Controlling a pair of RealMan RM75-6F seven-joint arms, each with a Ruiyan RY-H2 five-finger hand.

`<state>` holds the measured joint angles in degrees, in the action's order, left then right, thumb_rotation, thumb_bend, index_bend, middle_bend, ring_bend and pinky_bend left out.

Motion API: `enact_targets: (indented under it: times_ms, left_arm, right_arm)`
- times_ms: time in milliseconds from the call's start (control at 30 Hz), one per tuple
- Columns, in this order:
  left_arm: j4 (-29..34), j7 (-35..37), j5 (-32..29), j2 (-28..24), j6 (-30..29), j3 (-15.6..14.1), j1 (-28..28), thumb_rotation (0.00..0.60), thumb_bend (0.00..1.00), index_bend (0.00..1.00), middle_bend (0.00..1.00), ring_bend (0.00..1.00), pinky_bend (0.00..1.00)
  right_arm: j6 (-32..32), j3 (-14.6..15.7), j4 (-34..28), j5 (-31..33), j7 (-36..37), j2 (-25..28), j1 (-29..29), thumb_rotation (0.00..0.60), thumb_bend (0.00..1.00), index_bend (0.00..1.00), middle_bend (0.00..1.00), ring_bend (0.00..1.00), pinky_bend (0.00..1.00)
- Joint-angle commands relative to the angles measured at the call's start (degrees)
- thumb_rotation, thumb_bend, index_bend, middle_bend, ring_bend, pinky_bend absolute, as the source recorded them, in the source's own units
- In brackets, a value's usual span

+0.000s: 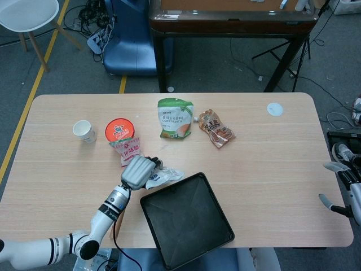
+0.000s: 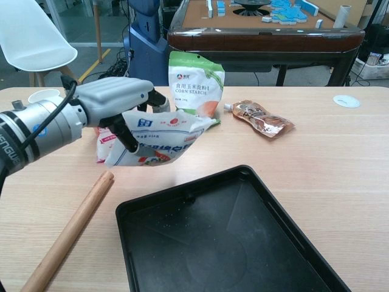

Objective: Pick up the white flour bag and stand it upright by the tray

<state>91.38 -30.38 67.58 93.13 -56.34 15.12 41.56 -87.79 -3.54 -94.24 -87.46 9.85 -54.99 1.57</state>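
White and printed in red and blue, the flour bag hangs clear of the table in the left hand, whose fingers reach in level and pinch it from the left side; the bag sags sideways, its long side roughly level, not upright. Taking the black tray as the landmark, the bag is held just beyond the tray's far-left corner, above bare wood, with the wooden rolling pin lying on the table off the tray's left edge. Farther back from the tray stand the green corn starch pouch, a brown spouted pouch, a pink snack packet, a red-lidded tub and a paper cup. The step in hand appears to be the carry: the pick-up looks done and the placing has not begun. The next move probably calls for turning the wrist so the bag's base faces down, lowering it onto the free patch beside the tray's left rim, and settling it before letting go, since a soft bag could slump or tip against the rolling pin. The right hand shows only at the table's far right edge, well away from the tray; its fingers are spread apart.
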Motion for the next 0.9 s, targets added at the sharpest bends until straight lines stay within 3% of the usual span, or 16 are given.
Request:
enact_targets:
  times_ms: [33, 167, 367, 900]
  left_arm:
    - [-1.94, 5.46, -4.58, 0.71, 2.4, 2.33, 0.88, 0.6, 0.19, 0.56, 0.72, 0.7, 0.77]
    - [-2.37, 9.46, -9.67, 0.32, 4.95, 3.68, 1.61, 0.6, 0.19, 0.56, 0.72, 0.7, 0.77]
    - [-4.19, 14.82, -11.71, 0.83, 5.91, 4.35, 2.12, 0.6, 0.19, 0.55, 0.72, 0.7, 0.77]
    - [-11.41, 25.66, -8.86, 3.47, 8.89, 2.64, 3.76, 0.6, 0.19, 0.47, 0.67, 0.64, 0.76]
  right_arm:
    - [0.0, 0.02, 0.08, -0.01, 0.07, -0.06, -0.02, 0.6, 0.22, 0.24, 0.25, 0.14, 0.16]
    - [0.08, -0.01, 0.2, -0.05, 0.15, -0.11, 0.05, 0.6, 0.22, 0.24, 0.25, 0.14, 0.16]
    - [0.2, -0.02, 0.35, 0.02, 0.26, -0.22, 0.09, 0.6, 0.22, 0.24, 0.25, 0.14, 0.16]
    - [0.52, -0.16, 0.59, 0.25, 0.3, -0.35, 0.29, 0.6, 0.22, 0.24, 0.25, 0.14, 0.16]
